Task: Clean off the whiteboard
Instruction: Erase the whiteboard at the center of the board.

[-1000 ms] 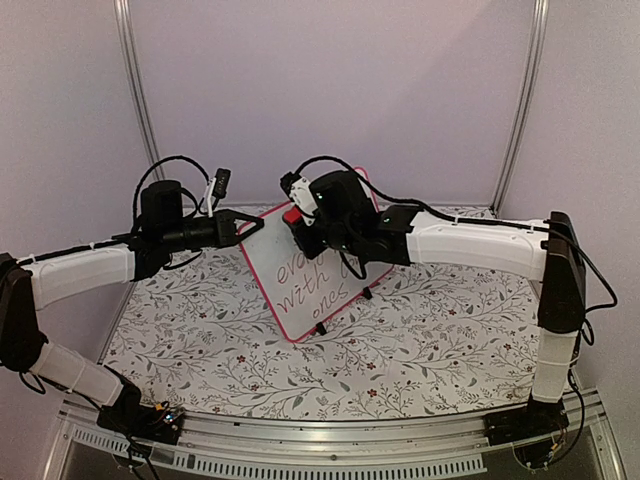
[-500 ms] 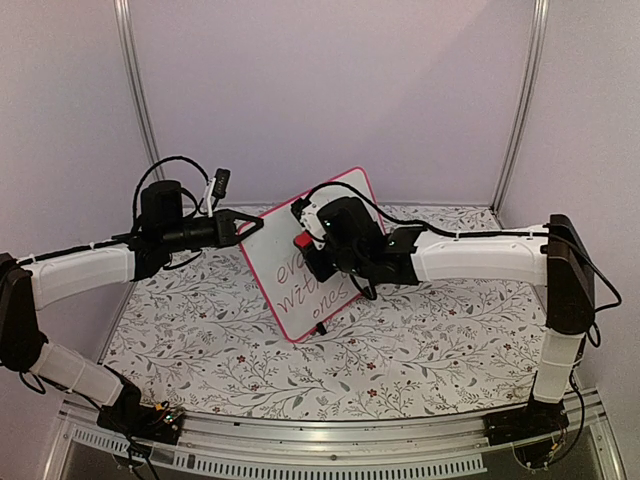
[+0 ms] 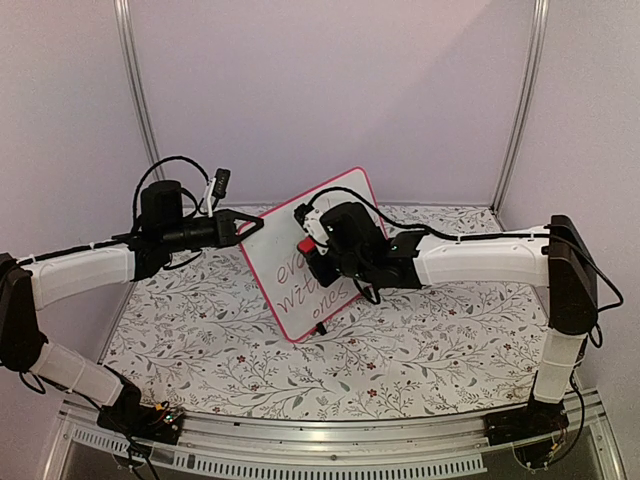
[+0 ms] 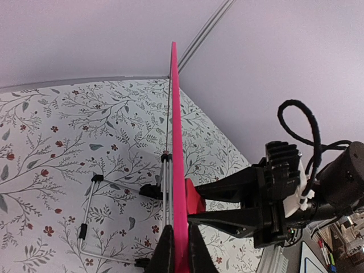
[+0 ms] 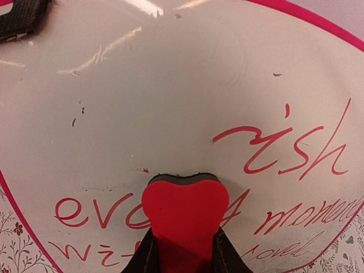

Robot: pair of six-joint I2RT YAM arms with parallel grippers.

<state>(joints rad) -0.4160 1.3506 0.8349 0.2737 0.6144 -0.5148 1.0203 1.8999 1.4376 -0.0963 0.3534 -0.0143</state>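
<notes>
Whiteboard (image 3: 272,262): stands tilted on the flower-patterned table (image 3: 420,340) towards the back, between the two arms, its pink-red frame facing the left arm edge-on (image 4: 177,142).
Whiteboard against left gripper (image 3: 244,228): the board's left edge sits right in the gripper, so the two are touching.
Left gripper, state: its two fingers (image 4: 165,253) are clamped on the frame, one on each face of the board, with only the thin edge between them.
Whiteboard against right gripper (image 3: 310,252): the gripper is in front of the written face (image 5: 170,96), about mid-height, over the upper line of writing.
Right gripper, state: part open, holding a red eraser (image 5: 184,211), a finger on each side of it.
Eraser on board: its dark-edged front appears to meet the white surface (from the right wrist, no gap shows) just above the word beginning "eve".
Writing: red handwritten words, "rish" to the right of the eraser, more lines below; the patch above and left of the eraser is bare white with a few small specks.
Behind the board: a thin wire stand (image 4: 90,224) rests on the table.
</notes>
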